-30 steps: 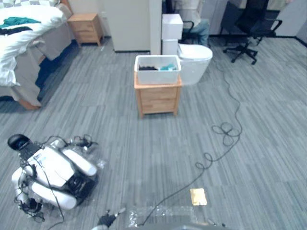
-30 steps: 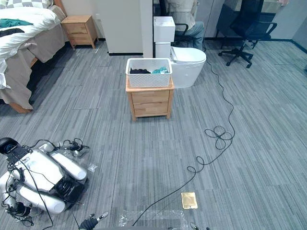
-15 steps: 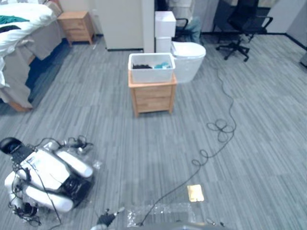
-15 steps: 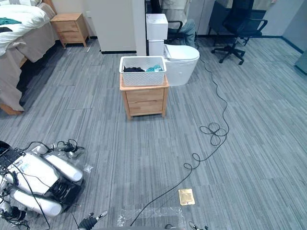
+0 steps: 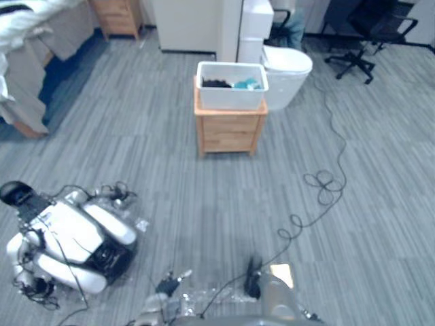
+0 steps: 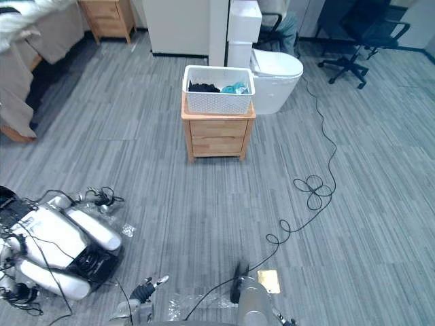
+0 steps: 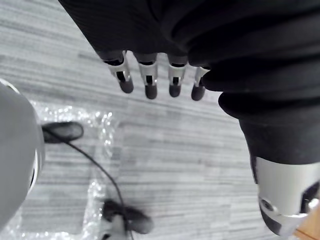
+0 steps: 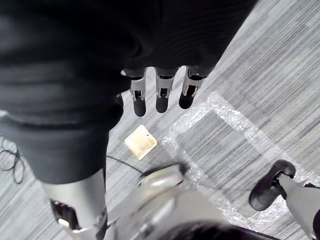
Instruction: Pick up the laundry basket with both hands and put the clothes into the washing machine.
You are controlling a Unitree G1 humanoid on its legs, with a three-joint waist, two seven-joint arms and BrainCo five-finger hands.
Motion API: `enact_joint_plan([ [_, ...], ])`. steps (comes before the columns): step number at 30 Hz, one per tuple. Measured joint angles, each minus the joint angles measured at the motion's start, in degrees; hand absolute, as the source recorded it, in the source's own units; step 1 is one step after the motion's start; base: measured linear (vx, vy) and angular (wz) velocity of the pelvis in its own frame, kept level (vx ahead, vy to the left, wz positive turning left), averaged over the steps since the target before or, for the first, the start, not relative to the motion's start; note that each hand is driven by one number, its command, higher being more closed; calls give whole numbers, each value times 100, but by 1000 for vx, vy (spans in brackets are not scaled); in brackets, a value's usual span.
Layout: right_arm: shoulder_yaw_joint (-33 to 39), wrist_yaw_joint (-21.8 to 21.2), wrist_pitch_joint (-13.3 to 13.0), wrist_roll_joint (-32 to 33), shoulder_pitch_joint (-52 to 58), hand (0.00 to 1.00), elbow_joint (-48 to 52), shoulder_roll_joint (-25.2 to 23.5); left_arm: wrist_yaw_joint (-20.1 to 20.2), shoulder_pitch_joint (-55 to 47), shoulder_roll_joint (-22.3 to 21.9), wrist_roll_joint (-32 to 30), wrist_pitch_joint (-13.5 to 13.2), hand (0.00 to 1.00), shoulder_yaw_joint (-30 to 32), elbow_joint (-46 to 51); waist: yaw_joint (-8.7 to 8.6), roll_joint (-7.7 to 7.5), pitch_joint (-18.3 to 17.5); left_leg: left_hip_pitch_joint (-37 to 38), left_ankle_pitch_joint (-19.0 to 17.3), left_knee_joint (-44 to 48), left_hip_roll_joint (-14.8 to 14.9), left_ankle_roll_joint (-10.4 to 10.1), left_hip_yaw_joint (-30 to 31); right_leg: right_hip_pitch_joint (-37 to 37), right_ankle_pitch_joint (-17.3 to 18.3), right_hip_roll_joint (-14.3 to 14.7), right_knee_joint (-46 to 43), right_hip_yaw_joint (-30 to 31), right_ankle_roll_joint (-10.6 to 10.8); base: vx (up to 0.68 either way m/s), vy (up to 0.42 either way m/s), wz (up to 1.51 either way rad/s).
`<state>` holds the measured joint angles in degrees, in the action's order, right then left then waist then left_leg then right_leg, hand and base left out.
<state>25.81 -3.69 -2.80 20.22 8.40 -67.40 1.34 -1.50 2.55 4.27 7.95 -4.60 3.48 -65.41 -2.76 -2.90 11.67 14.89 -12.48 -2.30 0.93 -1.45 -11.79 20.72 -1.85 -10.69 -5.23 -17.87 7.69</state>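
Bed (image 5: 34, 41) is lying along the floor's far left edge, and a white machine (image 5: 68, 238) is sprawling on the carpet at near left, so that side is looking tight. Left hand (image 7: 150, 80) is hanging low, fingers straight and relaxed, holding nothing. Basket (image 6: 217, 102) is sitting well ahead, covering nearly the whole nightstand (image 6: 217, 134) top, with dark and teal clothes (image 6: 202, 87) inside. The job now, I'd say, is closing in square to the nightstand's front edge, then bringing one hand to each short side under the rim. Open carpet is running straight up the middle. Right hand (image 8: 160, 95) is dangling too, fingers loose and empty. A white bowl-shaped unit (image 6: 279, 71) is sitting just beside the nightstand's right side, likely crowding that reach, and a chair (image 6: 363, 30) is standing far right.
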Motion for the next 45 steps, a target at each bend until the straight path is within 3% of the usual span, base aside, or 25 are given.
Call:
enact_joint_plan([
  [1,192,2,74,12,73,0,-89,-45,25,-15,-35,-30,32,0,197,-10,-60,-44,-4,197,-259,87,31,-39,128,45,-103,-19,-112,338,-26,558,-229,60],
  [3,411,-4,95,223,188,0,-89,-15,34,-158,-209,-30,29,0,571,-18,-250,338,-129,229,-627,906,551,-294,294,158,-259,290,-1215,549,-535,733,-278,69],
  [4,527,-15,93,267,123,0,-133,23,24,-154,-228,-18,27,0,632,-15,-237,389,-122,-65,-568,1762,729,-389,227,126,-97,358,-1512,541,-790,845,-440,35],
  [6,544,-11,64,381,50,0,-63,158,27,-163,-274,-7,37,0,832,-15,-223,563,-136,-772,114,3619,1144,-523,230,-177,242,486,-1718,375,-985,775,-438,-2],
  [7,565,-11,37,416,34,0,85,171,24,-176,-298,25,37,0,1016,-15,-165,609,-113,-1137,1256,4689,1416,-592,243,-569,516,619,-1693,354,-1075,724,-284,-11],
  [8,487,-2,6,494,-26,0,146,186,25,-191,-301,48,34,0,1075,-6,-88,572,-61,-1540,1843,5803,1688,-617,266,-1078,714,774,-1490,369,-1110,707,-248,-18],
  [11,211,62,-101,515,-271,0,235,237,29,-180,-229,72,12,0,1070,193,86,483,41,-2454,1020,7319,1752,-236,106,-2285,860,918,-811,548,-1114,534,-120,-27],
  [13,17,121,-138,509,-471,0,373,263,21,-188,-189,167,-31,0,1068,279,219,443,52,-3051,546,6640,1624,-178,-111,-2771,873,895,-402,723,-1090,581,-17,-53],
  [15,-36,132,-210,503,-689,0,542,281,3,-184,-109,363,-94,0,1055,310,356,395,105,-3394,444,4189,1466,-256,-315,-3235,1080,729,-108,957,-807,561,129,-62],
  [17,-188,159,-289,489,-678,0,635,354,-14,-252,-152,367,-103,0,1053,313,344,497,47,-3269,765,1936,1416,-711,-299,-3455,1365,690,17,1041,-685,368,191,-36],
  [18,-301,173,-329,456,-662,0,644,467,-16,-276,-239,379,-101,0,1056,307,345,709,-16,-3504,757,1421,1592,-796,-149,-3598,1546,792,98,1096,-556,554,376,-39],
  [19,-385,229,-317,423,-638,0,557,509,-8,-317,-214,419,-102,0,1072,293,359,752,-14,-3607,1071,1629,1626,-631,-103,-3824,1829,729,30,1221,-457,589,425,-31],
  [21,-396,226,-293,375,-604,0,448,371,-18,-328,-60,489,-138,0,1080,298,364,391,-146,-3599,1307,2058,1284,-519,-151,-3896,2048,299,-275,1366,-514,611,359,-22],
  [22,-425,212,-302,371,-570,0,355,318,-50,-356,12,496,-134,0,1085,293,350,70,-343,-3590,1309,2190,934,-389,-104,-3615,1994,-47,-911,1501,-458,734,369,-16],
  [24,-313,165,-293,341,-570,0,74,281,-52,-360,57,496,-135,0,1118,287,362,-179,-387,-3321,1153,2348,504,64,-147,-3225,1660,-475,-2265,1657,-114,631,331,9],
  [25,-92,112,-262,279,-500,0,-103,232,-56,-356,91,495,-101,0,1087,282,353,-306,-384,-2998,956,2372,248,216,-234,-2937,1023,-714,-3290,1807,195,639,281,32],
  [26,140,86,-189,212,-410,0,-154,185,-61,-356,104,495,-75,0,1031,265,343,-201,-309,-2698,722,2376,153,285,-209,-2501,373,-757,-4381,1982,708,624,244,34],
  [27,209,75,-161,210,-387,0,-162,170,-61,-355,99,495,-68,0,1001,252,340,-156,-275,-2534,653,2365,133,293,-158,-2312,449,-755,-4821,1916,714,637,189,24],
  [29,414,0,-85,191,-229,0,-150,170,-58,-411,28,513,-63,0,744,239,373,21,-221,-1676,604,1785,98,298,-175,-1760,1207,-1064,-5383,960,161,466,108,6],
  [32,653,-2,-79,197,-155,0,-144,195,-69,-331,-37,545,-63,0,532,254,319,246,-207,-941,671,1171,188,199,-91,-1669,1660,-1152,-3669,-31,-26,400,-25,9],
  [34,888,3,-72,228,-93,0,-145,178,-66,-227,-55,546,-104,0,480,286,307,211,-261,-912,676,1075,182,130,-78,-1677,1181,-1128,-1892,-79,-96,282,-152,44],
  [35,1070,5,-72,243,-30,0,-151,151,-47,-150,25,546,-150,0,429,292,281,-1,-318,-833,606,975,110,-51,26,-1626,313,-1177,-1357,66,59,283,-255,52],
  [36,1229,13,-70,247,-14,0,-183,231,-48,-184,-67,550,-146,0,336,234,219,109,-383,-763,625,867,227,-175,132,-1751,485,-1049,-1349,130,250,325,-313,36],
  [39,1453,1,-67,253,-3,0,-184,529,20,-393,-265,550,-141,0,355,167,198,440,-565,-697,715,616,581,-410,136,-1997,490,-615,-891,-114,230,242,-224,7],
  [45,1755,-13,-66,222,-55,0,-185,575,40,-758,-208,540,-103,0,1089,34,234,345,-696,-708,752,544,827,-478,232,-2652,112,-132,267,-536,92,84,-80,20],
])
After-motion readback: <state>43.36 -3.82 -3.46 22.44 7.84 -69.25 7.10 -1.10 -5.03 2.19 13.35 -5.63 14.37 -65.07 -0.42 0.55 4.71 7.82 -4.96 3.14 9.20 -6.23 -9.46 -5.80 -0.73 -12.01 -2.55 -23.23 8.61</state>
